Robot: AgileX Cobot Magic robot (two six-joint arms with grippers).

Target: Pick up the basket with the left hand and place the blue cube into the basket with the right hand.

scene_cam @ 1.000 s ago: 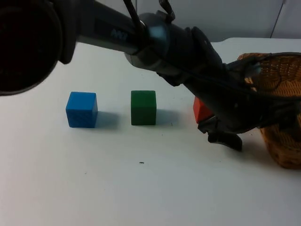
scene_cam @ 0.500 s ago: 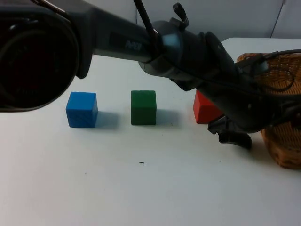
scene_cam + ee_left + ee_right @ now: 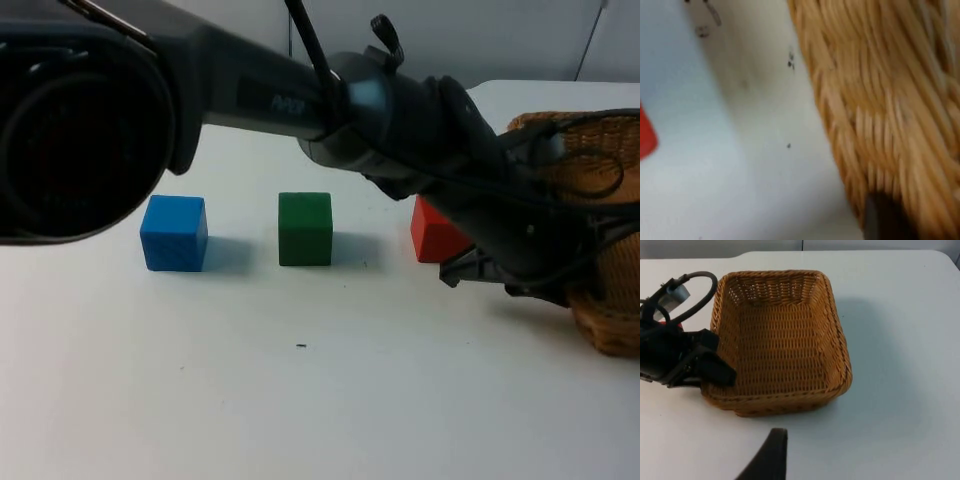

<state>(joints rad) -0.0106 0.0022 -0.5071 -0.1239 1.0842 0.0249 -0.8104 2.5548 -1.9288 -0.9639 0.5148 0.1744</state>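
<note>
Looking down on the white surface point(image 3: 300, 400), we see the left gripper point(image 3: 715, 371) reaching across to the wicker basket point(image 3: 785, 340) and meeting its side wall near one corner of the rim; we cannot tell whether its fingers are spread or pinching the wall. From the left wrist, the basket's woven wall sits right against a black fingertip, with a sliver of the red cube point(image 3: 646, 137) off to the side on the surface.

We see the blue cube point(image 3: 174, 233) resting on the surface, well apart from the left gripper and the basket. A green cube point(image 3: 305, 229) stands between the blue cube and the red cube, the three in a row, the red one partly hidden behind the left arm.

The basket sits upright on the surface, and we see nothing inside it.

The right gripper point(image 3: 767, 460) hangs above the surface beside the basket; we cannot tell how its fingers stand.
</note>
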